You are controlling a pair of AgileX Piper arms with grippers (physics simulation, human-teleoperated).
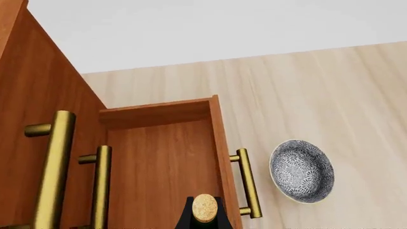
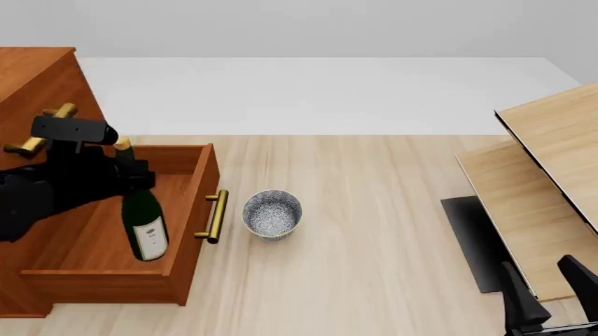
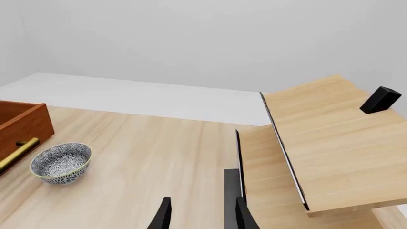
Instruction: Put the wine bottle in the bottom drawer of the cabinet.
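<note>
Dark green glass, slim and long-necked, the wine bottle (image 2: 145, 220) hangs over the pulled-out bottom drawer (image 2: 103, 245) of the reddish-brown wooden cabinet (image 2: 38, 91), its white label facing up and its base tilted toward the drawer's near end. The left gripper (image 2: 126, 168) clasps it at the neck, the black fingers (image 1: 219, 220) closed on either side just below the gold-tan cap, which shows end-on in the left wrist view. Beyond the drawer's brass bar handle (image 2: 213, 217), a speckled grey-and-white bowl (image 2: 272, 213) sits on the light wood table (image 2: 374, 231), near the drawer front but apart from it. At the table's right edge the right gripper (image 3: 200, 214) hovers with its fingers spread and nothing between them, beside pale light-wood furniture (image 2: 551, 175).
</note>
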